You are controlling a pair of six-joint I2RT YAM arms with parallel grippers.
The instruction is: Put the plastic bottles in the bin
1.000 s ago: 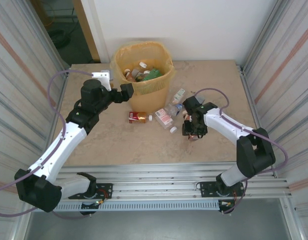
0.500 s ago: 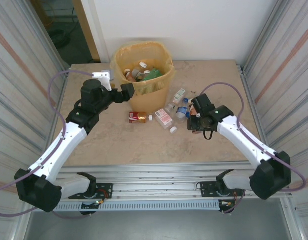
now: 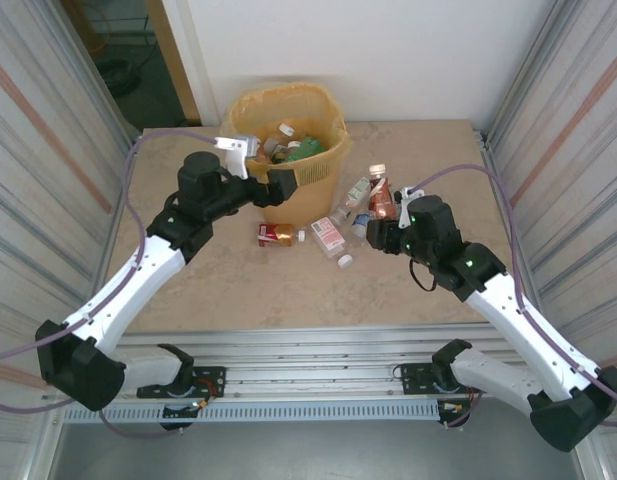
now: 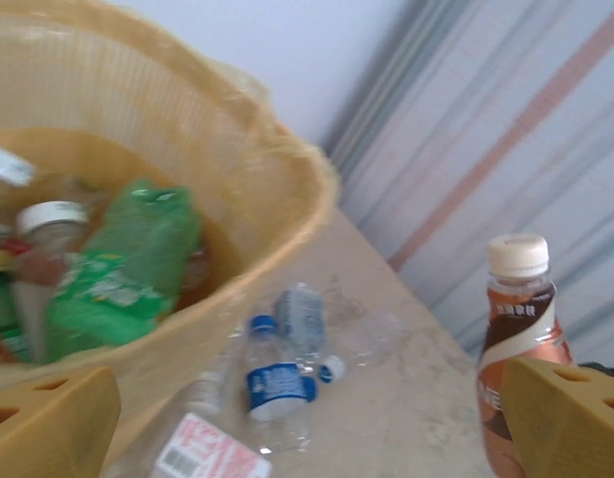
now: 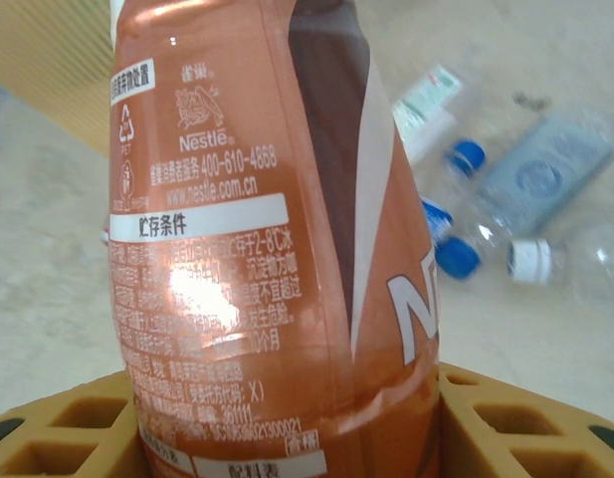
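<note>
Right pincer point(image 3: 381, 218) gripping brown bottle point(image 5: 257, 229), upright, off bench point(image 3: 238, 280). Left pincer point(image 4: 307, 423) wide open at bin point(image 3: 323, 175) rim. Loose bottles point(image 3: 329, 237) beside bin.

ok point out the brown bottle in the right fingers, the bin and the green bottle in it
brown bottle point(image 5: 237, 249), right wrist view, on its printed label
bin point(image 3: 310, 200), top view, on its outer front wall
green bottle point(image 4: 122, 264), left wrist view, mid label

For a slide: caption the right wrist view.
Right gripper grips a brown-labelled bottle; clear bottles lie on the table beyond.
</note>
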